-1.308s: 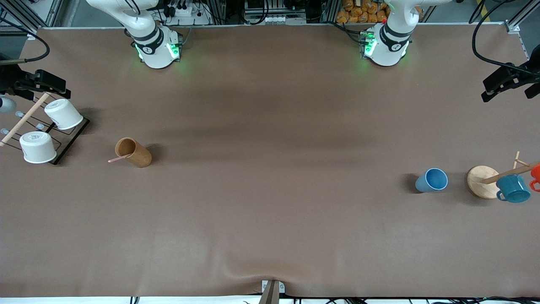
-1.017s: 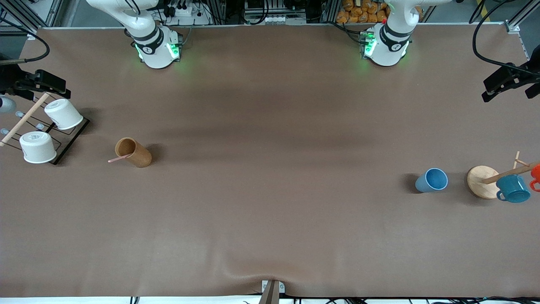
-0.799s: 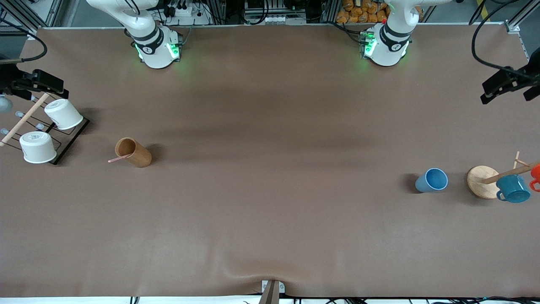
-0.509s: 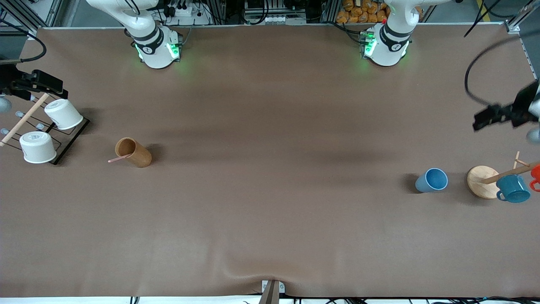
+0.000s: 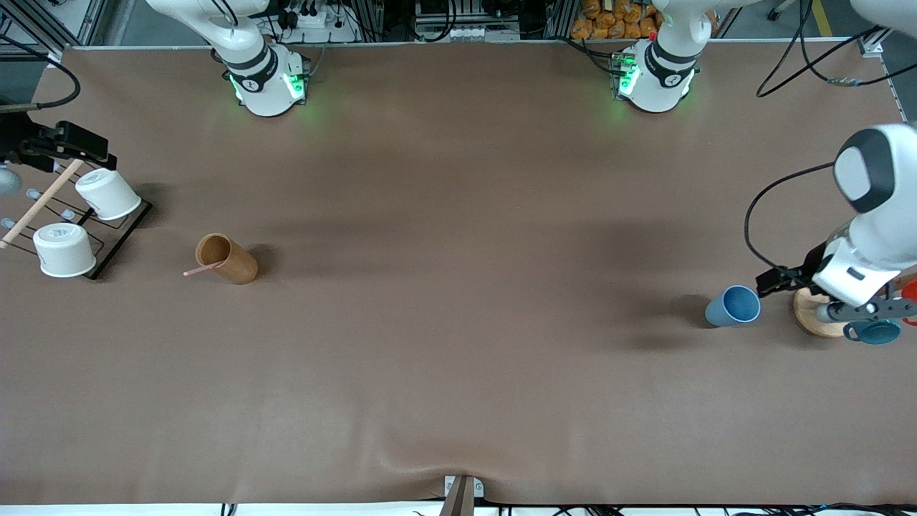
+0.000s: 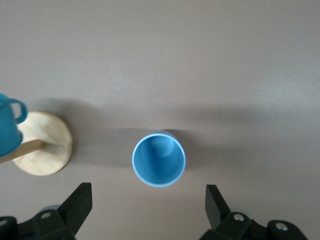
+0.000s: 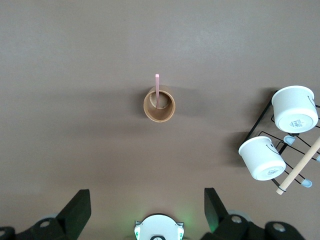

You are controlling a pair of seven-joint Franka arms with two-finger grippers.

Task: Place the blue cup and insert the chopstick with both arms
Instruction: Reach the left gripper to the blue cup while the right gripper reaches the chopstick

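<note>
Blue cup (image 5: 733, 307) upright on the table (image 5: 458, 358) toward the left arm's end, empty inside as seen from the left wrist view (image 6: 159, 159), just beside the round wooden base (image 5: 813, 312) of a mug rack. Teal mug (image 5: 872, 331) hung on that rack's rod, partly hidden by the left arm; an orange one (image 5: 910, 290) at the frame edge.

Left gripper (image 6: 145, 212) high over the blue cup, jaws wide apart, touching nothing; mostly hidden in the front view under its own wrist (image 5: 856, 276).

Brown cup (image 5: 227, 259) standing toward the right arm's end, chopstick (image 5: 203, 269) inside it, leaning on the rim with its pink end poking out. Same pair visible in the right wrist view: brown cup (image 7: 159, 104), chopstick (image 7: 157, 90).

Black wire rack (image 5: 107, 233) near the brown cup, closer to the table's edge, holding two white cups (image 5: 107, 193), one (image 5: 63, 249) nearer the front camera than the other, both bottom-up. Pale wooden rod (image 5: 39, 204) slanting across the rack.

Right gripper (image 7: 145, 210) waiting high above the table at its arm's end, jaws spread, empty; in the front view over the rack (image 5: 61, 140).
</note>
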